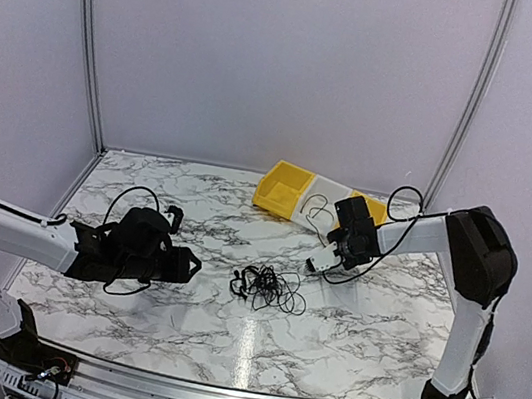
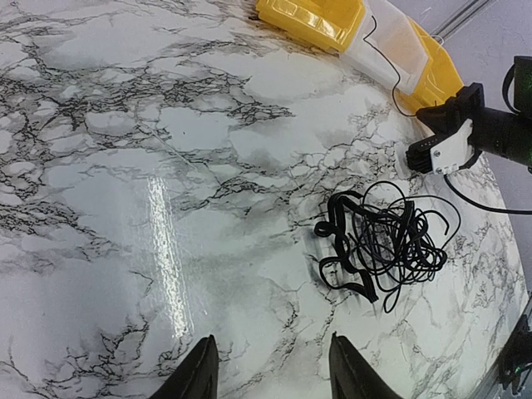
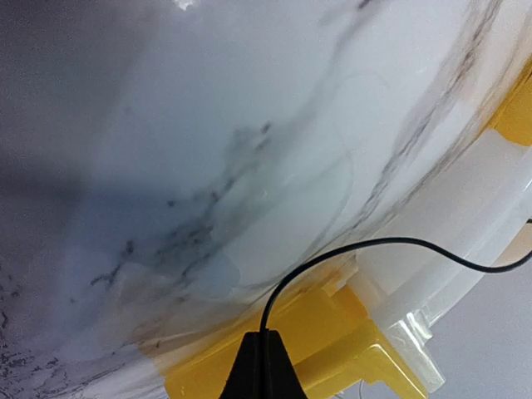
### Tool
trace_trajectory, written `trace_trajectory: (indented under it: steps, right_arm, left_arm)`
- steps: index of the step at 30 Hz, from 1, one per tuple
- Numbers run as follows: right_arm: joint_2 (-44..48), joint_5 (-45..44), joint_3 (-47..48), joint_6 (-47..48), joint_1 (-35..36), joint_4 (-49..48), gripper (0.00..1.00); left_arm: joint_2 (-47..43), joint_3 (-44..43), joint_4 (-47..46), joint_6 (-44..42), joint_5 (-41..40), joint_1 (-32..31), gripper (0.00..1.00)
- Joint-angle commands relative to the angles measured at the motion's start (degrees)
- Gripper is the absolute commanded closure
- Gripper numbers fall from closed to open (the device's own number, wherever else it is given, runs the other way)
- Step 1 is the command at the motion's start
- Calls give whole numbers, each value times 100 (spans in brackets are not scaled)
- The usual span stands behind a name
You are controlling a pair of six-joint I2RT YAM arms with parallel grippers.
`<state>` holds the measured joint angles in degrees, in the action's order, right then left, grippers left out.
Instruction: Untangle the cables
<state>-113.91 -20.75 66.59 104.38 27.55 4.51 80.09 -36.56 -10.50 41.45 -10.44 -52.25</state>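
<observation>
Thin black wire strand (image 3: 332, 253) is clamped in right end effector (image 3: 264, 342), clear of black cable tangle (image 2: 386, 241) for separation; left end effector (image 2: 273, 353) apart, empty.

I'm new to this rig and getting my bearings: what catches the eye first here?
A small tangle of thin black cables lies in the middle of the marble table. Behind it to the right, the right gripper is shut on a single strand beside the yellow and white bins. The left gripper hangs open, left of the tangle.
</observation>
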Motion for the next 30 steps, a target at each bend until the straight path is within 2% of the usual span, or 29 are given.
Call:
trace_trajectory:
  steps: [1, 5, 8, 11, 22, 29, 30]
  right_arm:
    - [328, 497, 468, -421, 180, 622, 100]
    - [351, 1293, 1539, -1556, 171, 1719, 100]
    - [-216, 1520, 2906, -2286, 54, 2742, 100]
    - [-782, 1480, 3745, -2702, -89, 3257, 100]
    - [-1776, 1428, 4820, -2810, -461, 3297, 100]
    - [-1980, 1552, 5035, -3033, -549, 3049, 100]
    - [-1978, 1526, 5024, -3074, -549, 2996, 97]
  left_arm:
    - [8, 20, -128, 15, -38, -24, 52]
    - [49, 1, -136, 13, -30, -22, 52]
    - [120, -37, -145, -7, 14, -26, 52]
    - [204, -141, -145, -64, 94, -22, 52]
    - [67, -135, -51, -27, 54, -22, 52]
    - [68, -159, -6, 27, 50, -28, 52]
    - [78, -163, -5, 29, 50, -23, 52]
